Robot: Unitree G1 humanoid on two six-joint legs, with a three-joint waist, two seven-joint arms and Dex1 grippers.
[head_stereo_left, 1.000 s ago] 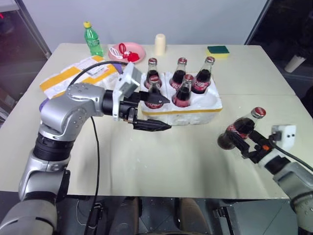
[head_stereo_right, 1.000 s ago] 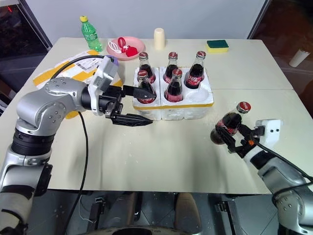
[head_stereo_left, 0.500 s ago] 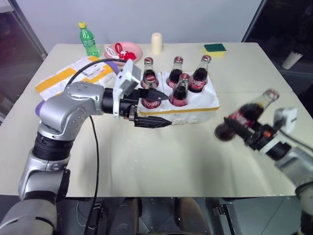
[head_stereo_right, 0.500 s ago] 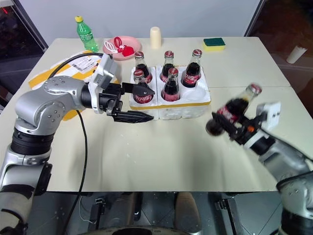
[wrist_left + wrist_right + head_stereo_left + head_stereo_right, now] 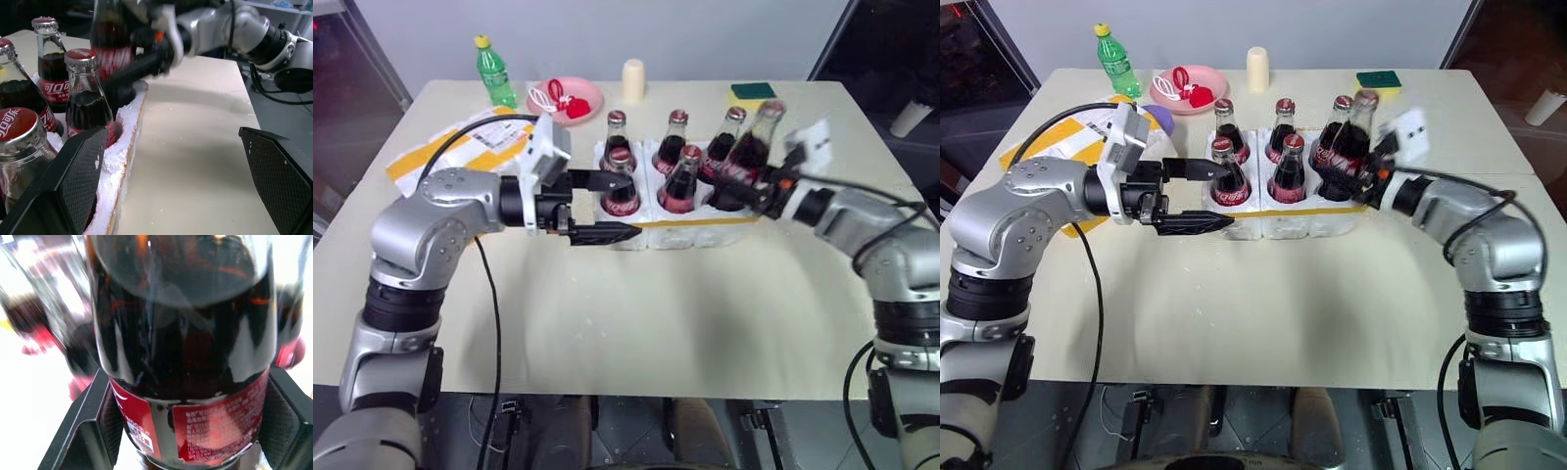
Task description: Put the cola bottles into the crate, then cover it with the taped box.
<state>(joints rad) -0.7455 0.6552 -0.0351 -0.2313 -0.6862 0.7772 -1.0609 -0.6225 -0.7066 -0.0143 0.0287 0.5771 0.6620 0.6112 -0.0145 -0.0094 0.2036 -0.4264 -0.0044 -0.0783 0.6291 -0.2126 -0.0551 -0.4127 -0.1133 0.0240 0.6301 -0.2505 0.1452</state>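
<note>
My right gripper (image 5: 1363,176) fingers clench the last cola bottle (image 5: 1352,147) at its label, over the crate (image 5: 1283,217)'s empty corner well. Glass, heavy, slick: I'd grip low. Left gripper (image 5: 1197,196) fingers spread, empty, beside the crate.

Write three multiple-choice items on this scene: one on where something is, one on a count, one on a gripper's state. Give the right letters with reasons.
1. Where is the green plastic bottle?
A. at the table's far left corner
B. inside the crate
C. by the green sponge

2. How many cola bottles stand in the crate, not counting the held one?
A. three
B. five
C. six

3. What is the right gripper doing?
A. hanging open
B. shut on a cola bottle
C. shut on the pink plate

Answers:
1. A: it stands near the pink plate, far from the sponge.
2. B: five caps rise from the wells.
3. B: its fingers clamp the held cola bottle at the crate's right end.
</note>
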